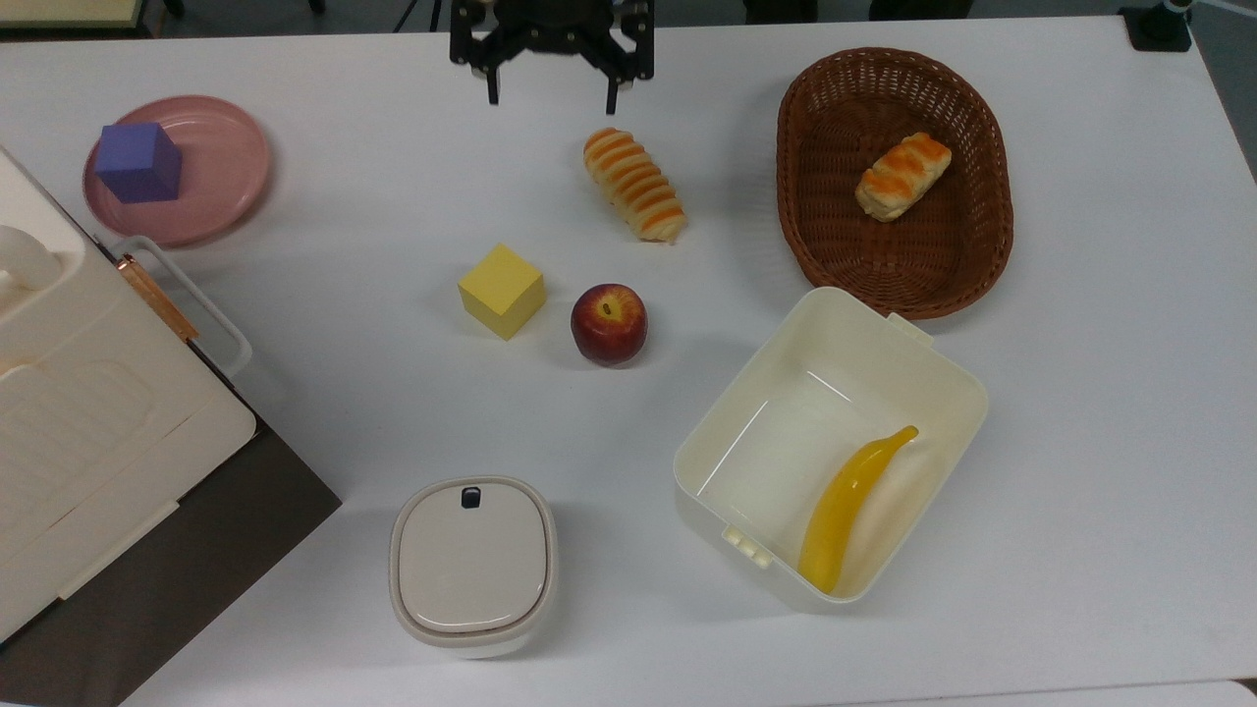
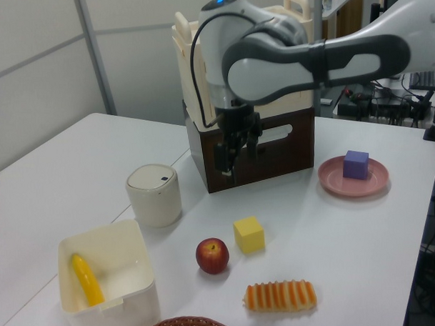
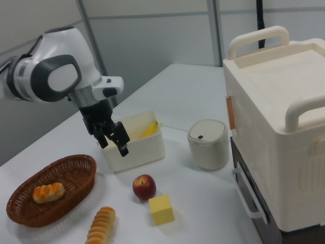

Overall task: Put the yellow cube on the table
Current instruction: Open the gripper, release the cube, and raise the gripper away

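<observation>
1. Gripper (image 1: 550, 93): jaws spread and empty, raised well above the tabletop (image 1: 1080, 393), near the top view's upper edge.
2. Yellow cube (image 1: 501, 291): rests flat on the tabletop, free of the jaws, just beside the apple (image 1: 609, 324) on the top view's left.
3. Bread roll (image 1: 634, 184): lies between the gripper and the apple.
4. Progress: placement appears complete; judged remaining, only clearing the arm away.

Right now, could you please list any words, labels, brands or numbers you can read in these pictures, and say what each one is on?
None: no readable text anywhere.
The small lidded bin carries only a dark mark on its lid, with no letters.
The yellow cube is plain.
</observation>
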`<action>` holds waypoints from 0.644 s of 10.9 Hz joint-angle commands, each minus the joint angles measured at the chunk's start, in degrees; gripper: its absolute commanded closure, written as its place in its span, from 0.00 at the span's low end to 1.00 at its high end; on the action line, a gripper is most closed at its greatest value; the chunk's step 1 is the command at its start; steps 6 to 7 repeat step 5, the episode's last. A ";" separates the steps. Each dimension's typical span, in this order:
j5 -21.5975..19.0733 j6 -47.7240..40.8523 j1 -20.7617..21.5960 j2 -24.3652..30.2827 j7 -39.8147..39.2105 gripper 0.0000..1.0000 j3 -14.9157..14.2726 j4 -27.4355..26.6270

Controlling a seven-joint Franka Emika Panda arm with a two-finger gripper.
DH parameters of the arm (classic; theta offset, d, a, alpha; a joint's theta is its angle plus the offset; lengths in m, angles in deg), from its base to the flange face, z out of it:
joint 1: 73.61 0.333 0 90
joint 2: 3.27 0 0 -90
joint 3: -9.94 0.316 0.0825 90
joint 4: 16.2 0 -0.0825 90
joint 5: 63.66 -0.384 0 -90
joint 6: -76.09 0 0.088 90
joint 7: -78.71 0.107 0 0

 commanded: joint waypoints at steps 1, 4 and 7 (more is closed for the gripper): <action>-0.50 -2.07 4.11 3.36 0.95 0.00 -5.06 -1.52; -3.93 -2.17 4.74 4.06 -0.28 0.00 -8.24 -1.26; -3.93 -2.17 4.65 3.98 -0.63 0.00 -8.24 -0.82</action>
